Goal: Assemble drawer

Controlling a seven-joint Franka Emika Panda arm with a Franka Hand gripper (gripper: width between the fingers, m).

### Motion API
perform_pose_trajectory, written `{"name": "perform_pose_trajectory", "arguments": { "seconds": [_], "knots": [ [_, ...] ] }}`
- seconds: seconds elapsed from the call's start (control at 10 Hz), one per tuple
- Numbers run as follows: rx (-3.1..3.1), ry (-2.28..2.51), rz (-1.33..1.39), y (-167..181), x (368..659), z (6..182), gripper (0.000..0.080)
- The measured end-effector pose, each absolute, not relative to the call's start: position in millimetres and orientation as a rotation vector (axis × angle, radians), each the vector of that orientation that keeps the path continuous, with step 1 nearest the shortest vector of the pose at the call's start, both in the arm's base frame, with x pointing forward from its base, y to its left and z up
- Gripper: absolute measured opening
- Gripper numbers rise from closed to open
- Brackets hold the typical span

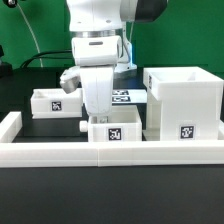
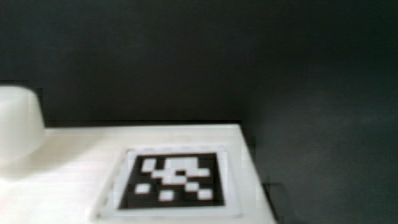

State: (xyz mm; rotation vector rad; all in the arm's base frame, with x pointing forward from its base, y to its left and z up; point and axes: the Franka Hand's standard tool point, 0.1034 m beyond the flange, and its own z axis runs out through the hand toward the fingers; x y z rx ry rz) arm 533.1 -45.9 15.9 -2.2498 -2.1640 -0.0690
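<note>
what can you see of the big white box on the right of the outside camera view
The big white box looks like smooth white plastic, tall and square-sided, with thin walls and an open top showing a hollow inside. A black-and-white square tag sits low on its front face. It stands upright on the black table, at the exterior view's right, just behind the long low white wall. A small white tray sits close beside it; whether they touch cannot be told.
</note>
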Motion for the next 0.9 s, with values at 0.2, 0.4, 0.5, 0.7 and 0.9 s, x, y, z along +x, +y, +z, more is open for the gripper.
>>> {"name": "perform_pose_trajectory", "arguments": {
  "seconds": [0.2, 0.4, 0.5, 0.7, 0.9],
  "knots": [
    [-2.249, -2.172, -0.074, -45.8, 533.1, 15.3, 0.0042],
    [-2.235, -2.208, -0.085, -42.7, 533.5, 13.5, 0.0042],
    [-2.231, -2.213, -0.087, -40.0, 534.2, 13.0, 0.0042],
    [-2.209, -2.241, -0.086, -37.5, 535.1, 12.6, 0.0042],
    [-2.215, -2.233, -0.085, -38.6, 534.5, 12.1, 0.0042]
  ]
}}
